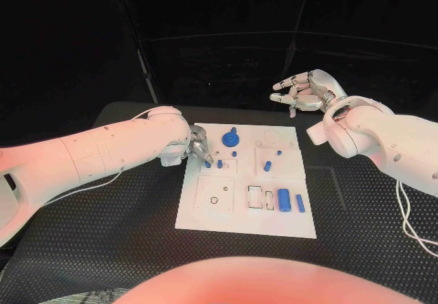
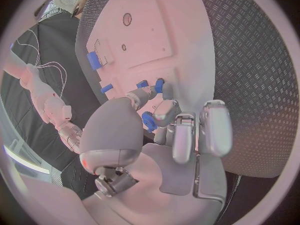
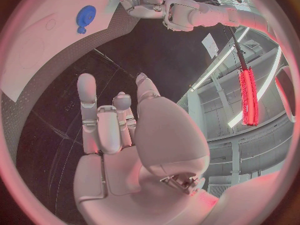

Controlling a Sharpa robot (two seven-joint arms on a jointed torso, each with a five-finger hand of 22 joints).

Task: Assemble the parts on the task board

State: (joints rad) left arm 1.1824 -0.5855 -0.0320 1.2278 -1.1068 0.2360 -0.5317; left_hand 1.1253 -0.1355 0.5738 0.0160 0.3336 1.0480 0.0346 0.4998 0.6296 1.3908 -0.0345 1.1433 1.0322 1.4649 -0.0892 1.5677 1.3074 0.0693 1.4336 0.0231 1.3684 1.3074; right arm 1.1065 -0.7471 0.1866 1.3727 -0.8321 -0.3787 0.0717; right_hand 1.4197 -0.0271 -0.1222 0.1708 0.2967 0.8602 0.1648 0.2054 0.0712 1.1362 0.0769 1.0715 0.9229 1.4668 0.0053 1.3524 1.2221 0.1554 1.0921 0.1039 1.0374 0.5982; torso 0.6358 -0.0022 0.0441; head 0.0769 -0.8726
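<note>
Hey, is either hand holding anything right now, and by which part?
Left hand fingers pinch a small blue part by its end; right hand holds nothing.

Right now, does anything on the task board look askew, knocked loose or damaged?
Nothing stands out. The task board lies flat and whole on the table, with blue parts spread across it. The left hand works at a small blue part near its left edge; the right hand hangs beyond it.

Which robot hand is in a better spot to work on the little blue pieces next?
Probably the left robot hand: its fingers are already down at small blue pieces on the task board. The right robot hand is raised beyond the board's far edge, holding nothing.
</note>
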